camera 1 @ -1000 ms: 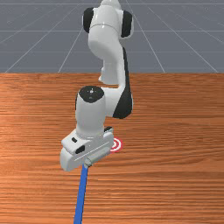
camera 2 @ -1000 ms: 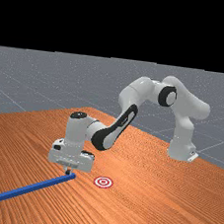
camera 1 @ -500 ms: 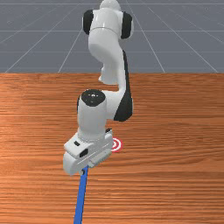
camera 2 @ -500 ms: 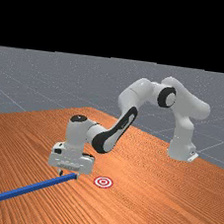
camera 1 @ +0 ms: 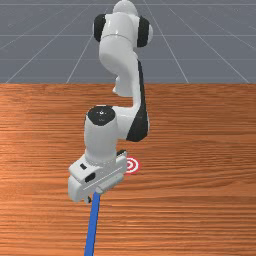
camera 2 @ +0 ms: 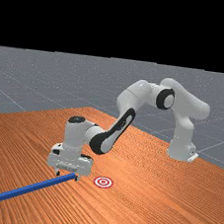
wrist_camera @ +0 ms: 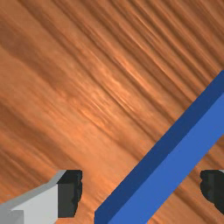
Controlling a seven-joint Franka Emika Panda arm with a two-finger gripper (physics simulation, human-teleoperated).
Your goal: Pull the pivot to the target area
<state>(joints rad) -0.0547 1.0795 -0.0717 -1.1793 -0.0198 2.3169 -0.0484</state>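
Bar point(camera 2: 25, 190) lay lower left in far view, apart from target point(camera 2: 103, 182).
Gripper point(camera 2: 67, 176) stood at bar's end, fingers parted.

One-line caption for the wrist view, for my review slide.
Open claw with a blue bar slanting between its fingers, above the orange-brown wooden table.

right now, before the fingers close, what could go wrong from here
The open gripper straddles the blue bar at a slant in the wrist view, so closing could twist the bar or pinch it by its edges. The hand is also near the bar's end, so a shallow grip might slip off during the pull. And the target lies off to one side of that end, so a pull toward it may swing the bar.
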